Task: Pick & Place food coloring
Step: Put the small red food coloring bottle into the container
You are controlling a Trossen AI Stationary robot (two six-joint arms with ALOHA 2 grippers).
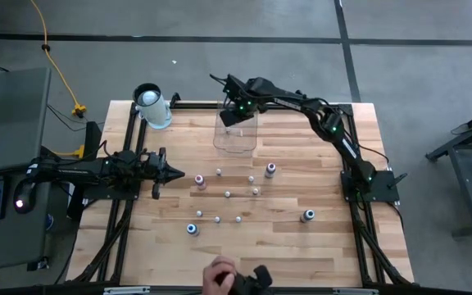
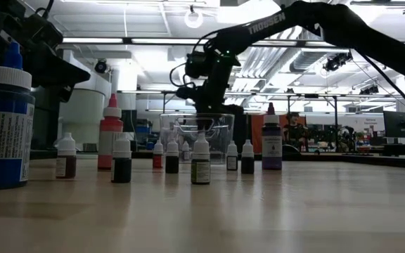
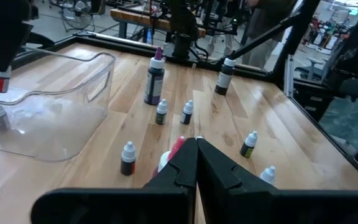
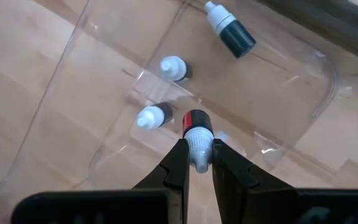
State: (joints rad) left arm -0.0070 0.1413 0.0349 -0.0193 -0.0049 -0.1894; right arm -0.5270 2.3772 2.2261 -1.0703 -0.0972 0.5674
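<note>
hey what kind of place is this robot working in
Likely a large robotics lab or workshop. The low view shows rows of ceiling lights and more workbenches behind; the high view shows a bare concrete floor around the wooden table.

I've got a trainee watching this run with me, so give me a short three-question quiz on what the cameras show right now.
1. True or false: the right gripper is empty.
2. Where is the right gripper? A) over the clear bin B) beside the white cylinder C) at the table's front edge
3. How many small bottles already lie in the bin, as the right wrist view shows?

Key
1. False: it is shut on a red-labelled bottle, pinched at the cap.
2. A.
3. Three, one on its side and two upright. The left gripper waits shut at the table's left.
</note>
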